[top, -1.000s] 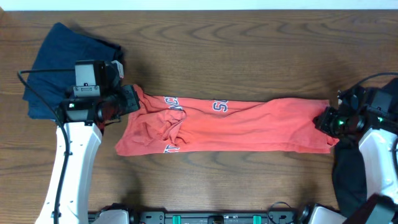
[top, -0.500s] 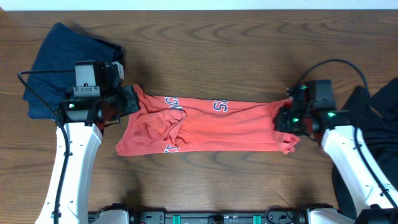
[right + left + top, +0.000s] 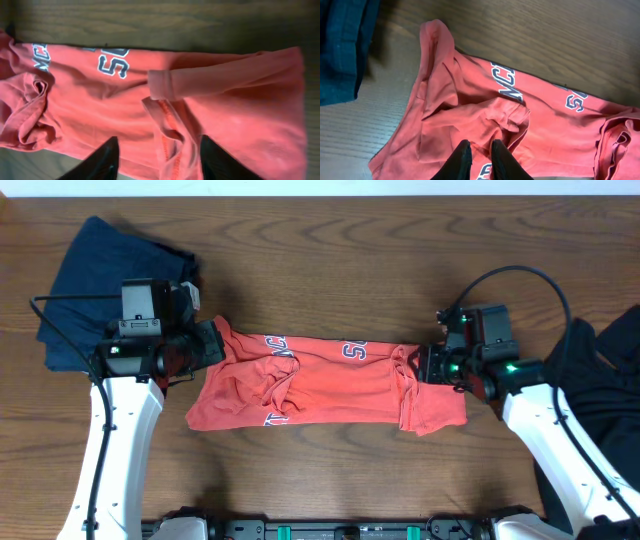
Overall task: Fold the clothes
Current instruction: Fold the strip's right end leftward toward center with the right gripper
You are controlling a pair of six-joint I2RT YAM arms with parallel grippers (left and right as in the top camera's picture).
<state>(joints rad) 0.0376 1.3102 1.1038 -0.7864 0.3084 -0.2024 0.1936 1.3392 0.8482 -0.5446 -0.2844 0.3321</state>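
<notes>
T-shirt [image 3: 330, 385]: soft cloth, matt, creased.
Navy garment [image 3: 85, 270]: matt cloth, finely textured.
Black garment [image 3: 610, 380]: matt cloth.
Table [image 3: 350, 250]: dark wood, visible grain, faint sheen.
Arm casings [image 3: 120, 420]: smooth white plastic, slightly glossy.

Right gripper [image 3: 159, 144] with dark fingers [image 3: 106, 161] spread wide over a coral-red T-shirt [image 3: 250, 125] on a wooden table [image 3: 150, 20]; folded sleeve [image 3: 200, 80] just ahead, navy-and-white lettering [image 3: 110, 64] ahead-left

The left pincer [image 3: 479, 149] is slightly open, the right pincer [image 3: 159, 144] spread wide.
</notes>
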